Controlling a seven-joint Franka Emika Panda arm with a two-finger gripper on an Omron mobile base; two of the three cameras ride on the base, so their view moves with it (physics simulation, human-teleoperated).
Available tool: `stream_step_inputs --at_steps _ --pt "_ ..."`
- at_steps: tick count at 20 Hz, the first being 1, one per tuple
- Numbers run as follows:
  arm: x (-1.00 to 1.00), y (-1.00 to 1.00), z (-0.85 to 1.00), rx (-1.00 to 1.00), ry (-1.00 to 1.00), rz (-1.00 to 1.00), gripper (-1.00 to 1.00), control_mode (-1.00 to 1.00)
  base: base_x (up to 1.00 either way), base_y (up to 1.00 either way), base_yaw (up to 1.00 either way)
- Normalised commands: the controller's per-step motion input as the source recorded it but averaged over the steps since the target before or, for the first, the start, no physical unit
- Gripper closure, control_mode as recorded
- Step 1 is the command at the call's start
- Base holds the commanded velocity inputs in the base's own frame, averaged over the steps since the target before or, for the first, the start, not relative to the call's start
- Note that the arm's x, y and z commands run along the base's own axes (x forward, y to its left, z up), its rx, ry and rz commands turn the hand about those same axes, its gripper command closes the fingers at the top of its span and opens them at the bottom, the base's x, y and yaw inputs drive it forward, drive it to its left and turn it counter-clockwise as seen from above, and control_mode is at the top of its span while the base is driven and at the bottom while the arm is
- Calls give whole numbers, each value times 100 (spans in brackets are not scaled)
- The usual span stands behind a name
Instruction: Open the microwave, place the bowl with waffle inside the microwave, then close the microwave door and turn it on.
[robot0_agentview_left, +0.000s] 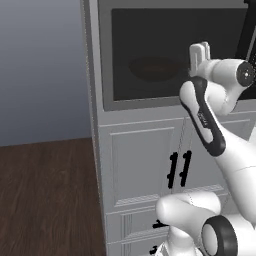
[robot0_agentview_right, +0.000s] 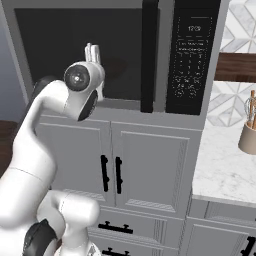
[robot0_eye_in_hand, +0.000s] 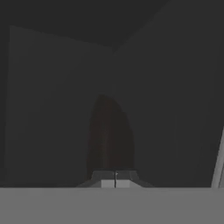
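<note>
Behind the dark glass of the microwave door, a dim brownish bowl with waffle rests inside the microwave, seen as a faint oval low in the window in the left base view. The door lies flush with the grey frame, its tall black bar handle standing upright just left of the black control strip. In the hand view, the bowl appears as a reddish-brown shape against the dark cavity walls, directly ahead of the gripper; its outline is too murky to show the waffle clearly. The gripper's two fingertips meet with no gap between them and hold nothing. In the left base view the gripper points at the glass in front of the window's right part, to the right of the bowl; whether it touches the pane cannot be told. The right base view shows the same gripper above the arm's round dark wrist joint, left of the bar handle. Below the microwave stand grey panelled cabinet doors with a pair of short black handles side by side. To the right, a marble counter carries a tan utensil holder. At the left, a dark wooden floor meets a plain grey wall.
</note>
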Motion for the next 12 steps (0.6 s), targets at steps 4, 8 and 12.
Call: stream_step_inputs --at_steps 4,8,12 --pt "69 -9 -25 13 -9 16 100 -100 0 0 0" --pt "-84 -50 27 6 -8 15 100 -100 0 0 0" --pt "-100 -68 46 3 -2 19 100 -100 0 0 0"
